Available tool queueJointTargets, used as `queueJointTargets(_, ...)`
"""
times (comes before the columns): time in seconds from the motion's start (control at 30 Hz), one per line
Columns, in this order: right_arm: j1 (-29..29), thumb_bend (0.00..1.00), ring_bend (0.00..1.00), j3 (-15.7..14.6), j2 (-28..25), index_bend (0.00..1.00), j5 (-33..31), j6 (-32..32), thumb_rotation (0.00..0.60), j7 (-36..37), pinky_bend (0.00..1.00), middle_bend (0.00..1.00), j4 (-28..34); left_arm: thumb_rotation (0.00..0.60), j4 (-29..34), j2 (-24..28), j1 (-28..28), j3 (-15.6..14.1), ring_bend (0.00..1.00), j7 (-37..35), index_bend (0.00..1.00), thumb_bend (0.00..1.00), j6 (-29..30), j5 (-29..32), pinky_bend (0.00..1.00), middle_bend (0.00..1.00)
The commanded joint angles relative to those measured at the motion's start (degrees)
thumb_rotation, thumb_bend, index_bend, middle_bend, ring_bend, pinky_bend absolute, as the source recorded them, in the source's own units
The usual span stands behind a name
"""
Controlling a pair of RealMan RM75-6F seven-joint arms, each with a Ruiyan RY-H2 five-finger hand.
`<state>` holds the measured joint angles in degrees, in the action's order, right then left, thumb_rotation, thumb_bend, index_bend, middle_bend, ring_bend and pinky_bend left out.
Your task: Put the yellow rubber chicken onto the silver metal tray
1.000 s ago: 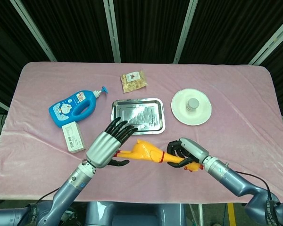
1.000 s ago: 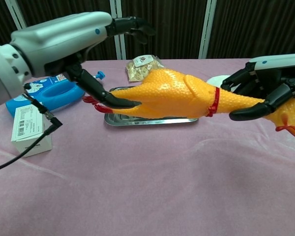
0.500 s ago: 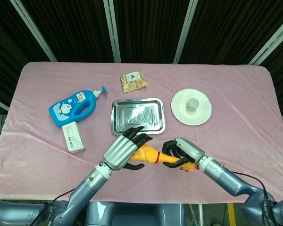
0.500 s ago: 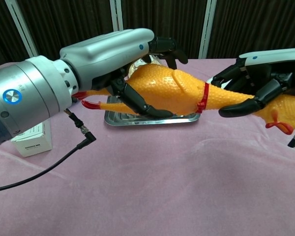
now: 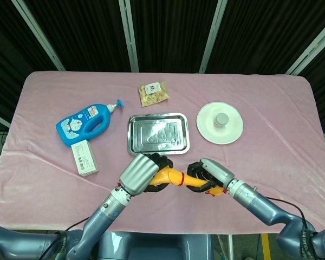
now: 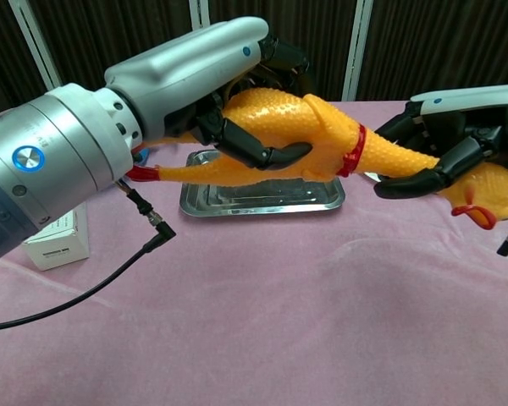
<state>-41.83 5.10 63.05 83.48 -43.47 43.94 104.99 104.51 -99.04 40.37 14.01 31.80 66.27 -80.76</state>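
The yellow rubber chicken [image 5: 172, 176] [image 6: 322, 135] hangs in the air just in front of the silver metal tray [image 5: 158, 133] [image 6: 262, 196], which is empty. My left hand [image 5: 142, 173] [image 6: 237, 89] grips the chicken's body, fingers wrapped around it. My right hand [image 5: 208, 174] [image 6: 444, 144] holds the neck and head end, with the red beak showing below it. The red feet stick out to the left under my left forearm.
A blue pump bottle [image 5: 86, 124] and a white box [image 5: 84, 157] lie at the left. A snack bag [image 5: 154, 92] sits behind the tray. A white plate [image 5: 219, 122] with a small cup stands to the right. A black cable [image 6: 110, 271] hangs from my left wrist.
My left hand has moved right along the chicken from the feet and closed its fingers around the body. The right hand has kept its hold on the neck end.
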Motion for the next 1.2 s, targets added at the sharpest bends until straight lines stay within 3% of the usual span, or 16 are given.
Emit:
queueJointTargets(0.03,-0.1,0.46,0.81,0.0,0.2,1.0,0.0,0.1,0.6,0.1,0.98,0.8,-0.2,0.6,-0.8,-0.2,0.1,-0.2,0.65,-1.0,0.66,0.56,0.5,-0.5,0.73,0.75)
queueJointTargets(0.1,-0.1,0.46,0.81,0.0,0.3,1.0,0.0,0.2,0.6,0.2,0.98,0.8,-0.4,0.6,-0.9,0.0,0.1,-0.5,0.57,-1.2,0.55,0.43,0.3,-0.4,0.69,0.65)
queueJointTargets(0.13,-0.1,0.46,0.81,0.1,0.3,1.0,-0.1,0.3,0.6,0.3,0.98,0.8,-0.4,0.6,-0.8,0.2,0.1,-0.7,0.48,-1.3,0.46,0.3,0.2,-0.2,0.61,0.57)
queueJointTargets(0.23,-0.1,0.46,0.81,0.1,0.3,1.0,-0.3,0.4,0.6,0.4,0.98,0.8,-0.8,0.6,-0.7,0.5,-0.2,-1.0,0.27,-1.1,0.22,0.1,0.5,0.3,0.37,0.34)
queueJointTargets(0.37,-0.1,0.46,0.81,0.2,0.2,1.0,-0.6,0.6,0.6,0.7,0.98,0.8,-1.2,0.6,0.1,1.2,-0.3,-1.1,0.12,-0.2,0.07,0.06,0.3,1.8,0.22,0.17)
queueJointTargets(0.7,-0.1,0.46,0.81,0.3,0.3,1.0,-0.6,0.9,0.6,1.8,0.98,0.8,-2.1,0.6,0.8,2.3,0.0,-1.3,0.07,-0.1,0.03,0.04,0.2,2.4,0.19,0.11)
queueJointTargets(0.93,0.0,0.47,0.81,0.3,0.0,1.0,-0.2,0.8,0.6,2.8,0.98,0.8,-2.6,0.6,0.8,2.4,-0.1,-1.5,0.08,-0.3,0.09,0.05,1.0,2.3,0.19,0.14)
queueJointTargets(1.2,0.4,0.47,0.81,0.0,-0.5,1.0,1.2,0.3,0.6,4.3,0.98,0.8,-2.5,0.6,-0.6,1.1,0.7,-0.6,0.15,0.5,0.17,0.19,1.1,4.1,0.24,0.24)
